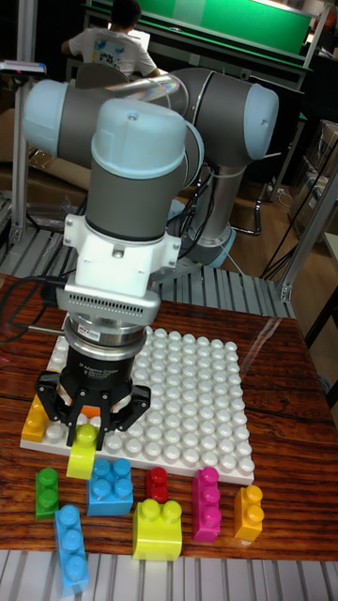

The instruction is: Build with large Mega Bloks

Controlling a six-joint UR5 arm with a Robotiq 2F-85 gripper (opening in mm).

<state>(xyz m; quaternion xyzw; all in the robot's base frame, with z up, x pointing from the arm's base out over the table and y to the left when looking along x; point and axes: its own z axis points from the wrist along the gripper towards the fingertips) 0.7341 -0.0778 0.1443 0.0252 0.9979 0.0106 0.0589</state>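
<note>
1. We see the hand (91,424) pointing straight down over the front left part of the white studded baseplate (202,394), which lies flat on the wooden surface (286,413).
2. Its two black fingers (73,427) pinch a lime-green block (83,452) at its top stud; the block's lower end hangs at the baseplate's front edge, and we cannot tell whether it touches.
3. An orange piece (91,411) shows between the fingers, behind the lime-green block; its shape is hidden.
4. A yellow block (37,420) sits at the baseplate's left edge, just beside the hand.
5. Along the front edge of the surface, loose blocks stand in a rough row: a green block (46,493) at the left, a wide blue block (111,486), a small red block (157,484), a tall pink block (206,504) and a yellow block (249,512) at the right.
6. Nearer the front edge, a narrow blue block (70,545) stands at the left, and a yellow-green arched block (157,530) sits in the middle.
7. Behind the surface, a person (111,42) in a white shirt sits facing away.
</note>
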